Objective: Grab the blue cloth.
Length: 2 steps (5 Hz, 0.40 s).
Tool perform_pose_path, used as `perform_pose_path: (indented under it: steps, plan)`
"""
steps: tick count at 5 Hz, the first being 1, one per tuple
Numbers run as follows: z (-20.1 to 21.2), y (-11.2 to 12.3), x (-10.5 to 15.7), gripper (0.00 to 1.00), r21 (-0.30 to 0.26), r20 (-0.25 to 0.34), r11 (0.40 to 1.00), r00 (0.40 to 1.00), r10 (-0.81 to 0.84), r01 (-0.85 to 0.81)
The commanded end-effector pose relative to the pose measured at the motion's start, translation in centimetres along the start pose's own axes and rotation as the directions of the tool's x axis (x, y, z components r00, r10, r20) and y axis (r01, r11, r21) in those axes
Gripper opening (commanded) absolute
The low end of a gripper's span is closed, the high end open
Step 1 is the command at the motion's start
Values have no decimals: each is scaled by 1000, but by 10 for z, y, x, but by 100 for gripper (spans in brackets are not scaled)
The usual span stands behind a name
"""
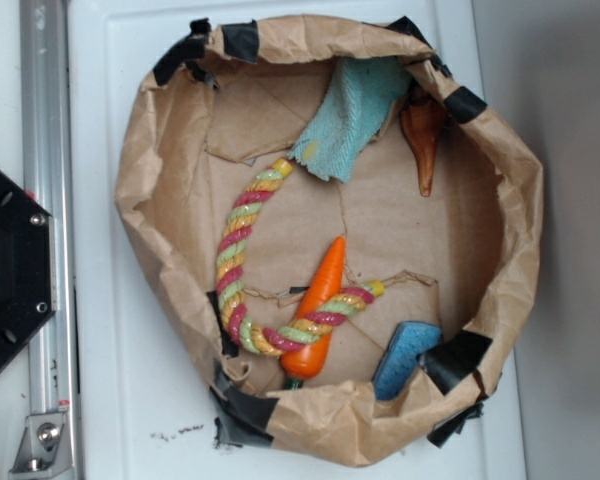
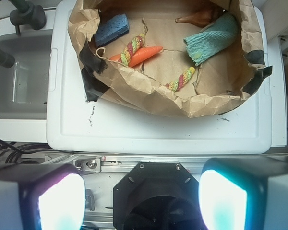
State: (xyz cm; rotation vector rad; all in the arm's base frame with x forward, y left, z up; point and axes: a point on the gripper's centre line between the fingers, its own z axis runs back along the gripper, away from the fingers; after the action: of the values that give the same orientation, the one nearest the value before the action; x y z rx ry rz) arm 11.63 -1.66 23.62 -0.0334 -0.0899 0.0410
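My fingers [image 2: 62,201] stand wide apart, holding nothing, well short of the blue cloth [image 1: 345,115], which is draped against the paper basket's [image 1: 160,190] wall on the white bench [image 2: 158,134].

In the wrist view the gripper [image 2: 141,201] was cut off by the bottom edge, with only two blurred glowing fingers [image 2: 62,201] visible. The paper bag's wall [image 1: 310,420] hid the lower end of the blue sponge [image 1: 405,358]. The rope [image 1: 242,255] covered part of the carrot [image 1: 318,310].
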Motion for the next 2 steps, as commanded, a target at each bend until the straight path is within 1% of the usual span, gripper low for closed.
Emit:
perform_pose_path:
  steps: [1, 2]
  plan:
    - [0, 0, 0, 100, 0, 0, 1000, 1000, 0, 0]
    - [-53, 27, 46, 100, 210, 28, 955, 977, 210, -211]
